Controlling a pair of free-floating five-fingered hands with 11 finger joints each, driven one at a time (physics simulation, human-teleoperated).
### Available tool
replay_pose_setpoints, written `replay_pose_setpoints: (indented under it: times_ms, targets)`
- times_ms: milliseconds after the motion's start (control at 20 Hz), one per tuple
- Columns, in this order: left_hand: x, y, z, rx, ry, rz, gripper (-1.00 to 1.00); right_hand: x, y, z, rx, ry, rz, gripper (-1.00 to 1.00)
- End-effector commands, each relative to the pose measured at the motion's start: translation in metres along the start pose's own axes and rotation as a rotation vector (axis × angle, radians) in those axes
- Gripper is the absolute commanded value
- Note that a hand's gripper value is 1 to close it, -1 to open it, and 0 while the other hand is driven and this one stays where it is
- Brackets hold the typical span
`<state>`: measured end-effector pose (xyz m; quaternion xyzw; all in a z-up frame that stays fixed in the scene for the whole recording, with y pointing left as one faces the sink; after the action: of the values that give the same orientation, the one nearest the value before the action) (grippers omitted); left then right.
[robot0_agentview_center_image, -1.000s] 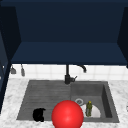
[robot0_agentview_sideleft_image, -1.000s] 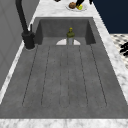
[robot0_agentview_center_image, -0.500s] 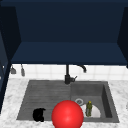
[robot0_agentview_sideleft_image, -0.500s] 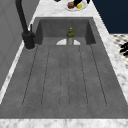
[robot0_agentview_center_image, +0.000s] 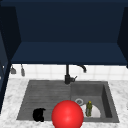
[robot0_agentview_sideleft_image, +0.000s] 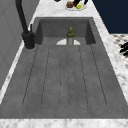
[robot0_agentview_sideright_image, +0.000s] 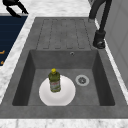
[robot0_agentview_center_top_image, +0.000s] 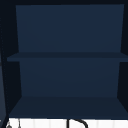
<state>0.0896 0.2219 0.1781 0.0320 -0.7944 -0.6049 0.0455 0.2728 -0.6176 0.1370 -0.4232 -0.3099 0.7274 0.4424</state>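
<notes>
The left hand (robot0_agentview_center_image: 38, 114) hovers in front of the drainboard (robot0_agentview_center_image: 45, 97). In the right side view (robot0_agentview_sideright_image: 13, 7) its fingers (robot0_agentview_sideright_image: 22, 10) hang loosely spread and have hold of nothing.

Just to the hand's right is a red ball (robot0_agentview_center_image: 67, 114). Whether the two touch I cannot tell. Beyond the ball, well apart from the hand, lies the basin (robot0_agentview_sideright_image: 25, 75). There a green bottle (robot0_agentview_sideright_image: 54, 81) with a yellow cap stands upright on a white plate (robot0_agentview_sideright_image: 67, 96). The drain (robot0_agentview_sideright_image: 82, 80) lies just behind the plate, on the side nearer the hand. The faucet (robot0_agentview_center_image: 68, 75) rises behind, up and to the hand's right.

In my judgement, working well here means keeping the hand level and above the sink rim. The fingers point downward, so a low sideways sweep could catch them on the ribbed drainboard. The ball is round and would likely roll at a light nudge, so any contact with it is best made squarely, with the fingers spread wide, not from one side.
</notes>
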Motion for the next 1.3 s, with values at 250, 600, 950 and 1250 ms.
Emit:
replay_pose_setpoints:
  times_ms: [250,600,950,1250]
  targets:
    - [0.0,0.0,0.0,0.0,0.0,0.0,0.0,0.002,0.017,-0.008,-0.089,0.024,0.078,1.0]
    - [0.0,0.0,0.0,0.0,0.0,0.0,0.0,0.007,0.007,-0.005,-0.117,0.063,0.059,1.0]
    - [0.0,0.0,0.0,0.0,0.0,0.0,0.0,-0.009,-0.019,0.017,-0.132,0.068,-0.017,1.0]
    - [0.0,0.0,0.0,0.0,0.0,0.0,0.0,-0.006,-0.041,0.056,-0.15,0.093,-0.061,1.0]
